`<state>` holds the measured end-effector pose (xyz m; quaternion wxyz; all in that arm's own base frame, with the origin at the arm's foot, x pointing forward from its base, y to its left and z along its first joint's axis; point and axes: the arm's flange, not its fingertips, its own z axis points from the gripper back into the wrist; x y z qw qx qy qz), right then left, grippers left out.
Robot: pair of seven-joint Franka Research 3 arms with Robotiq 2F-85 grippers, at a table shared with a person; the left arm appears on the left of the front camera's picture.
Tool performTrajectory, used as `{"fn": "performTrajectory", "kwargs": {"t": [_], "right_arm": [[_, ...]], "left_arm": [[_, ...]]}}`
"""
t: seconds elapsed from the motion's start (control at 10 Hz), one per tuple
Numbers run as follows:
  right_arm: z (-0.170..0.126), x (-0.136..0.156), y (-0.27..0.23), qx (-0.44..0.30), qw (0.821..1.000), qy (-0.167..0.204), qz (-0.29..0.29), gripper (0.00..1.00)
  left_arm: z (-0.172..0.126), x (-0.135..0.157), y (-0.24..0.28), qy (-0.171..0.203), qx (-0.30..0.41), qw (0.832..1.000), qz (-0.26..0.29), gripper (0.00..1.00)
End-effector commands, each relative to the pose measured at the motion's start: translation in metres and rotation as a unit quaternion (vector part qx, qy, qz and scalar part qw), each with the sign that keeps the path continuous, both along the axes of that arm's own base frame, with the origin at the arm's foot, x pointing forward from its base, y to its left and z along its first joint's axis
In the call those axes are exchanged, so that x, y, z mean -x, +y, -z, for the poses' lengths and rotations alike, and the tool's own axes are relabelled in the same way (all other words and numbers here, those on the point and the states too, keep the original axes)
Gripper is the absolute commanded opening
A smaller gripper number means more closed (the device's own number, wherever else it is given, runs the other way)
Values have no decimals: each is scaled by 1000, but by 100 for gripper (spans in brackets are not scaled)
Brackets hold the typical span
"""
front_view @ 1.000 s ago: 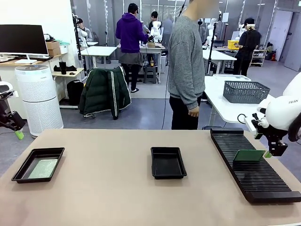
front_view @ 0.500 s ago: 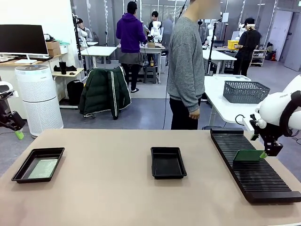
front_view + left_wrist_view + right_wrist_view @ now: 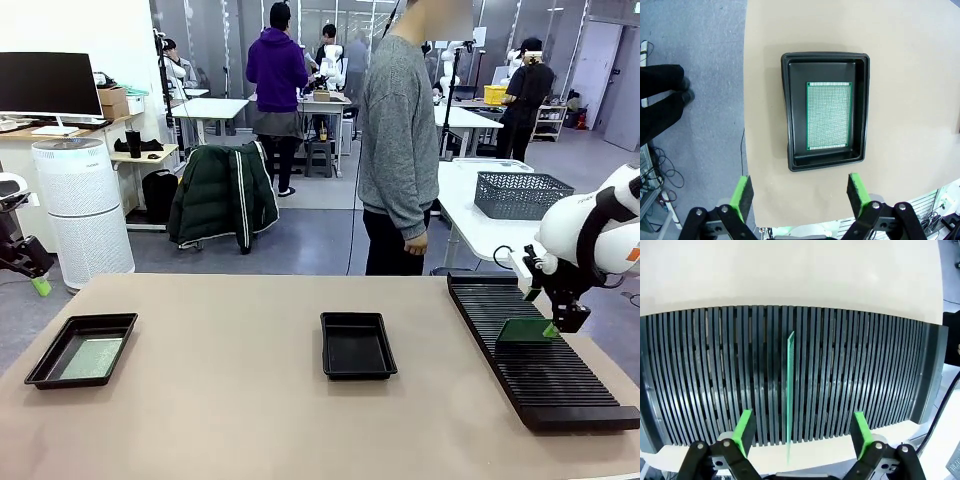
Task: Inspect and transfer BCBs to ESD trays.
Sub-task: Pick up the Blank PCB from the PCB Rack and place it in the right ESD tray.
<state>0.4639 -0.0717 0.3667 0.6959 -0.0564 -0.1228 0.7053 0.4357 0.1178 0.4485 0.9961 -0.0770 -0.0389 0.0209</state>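
Note:
One BCB lies flat in the left ESD tray, straight below my left gripper, which hangs high above it and is open and empty. In the front view that tray with its BCB sits at the table's left. The second ESD tray sits mid-table with nothing in it. Another BCB stands on edge in the black slotted rack, between the spread fingers of my open right gripper and touching neither. From the front, my right gripper hovers at that BCB.
The long rack runs along the table's right side. A person in a grey sweater stands at the far edge. A grey mesh basket sits on another table behind. My left arm is beyond the table's left edge.
My right gripper has shifted left over the rack, closer to the standing BCB. The left arm and both trays have not moved.

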Motion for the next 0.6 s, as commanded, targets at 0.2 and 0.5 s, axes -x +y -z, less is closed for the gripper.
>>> {"fn": "performTrajectory", "kwargs": {"t": [0.2,0.5], "right_arm": [[4,-2,-6,6,1000,-8,-4,65],[4,-5,-2,9,1000,-4,-6,4]], "left_arm": [[3,0,1,-7,1,1000,1,100],[3,0,1,-7,1,1000,1,100]]}}
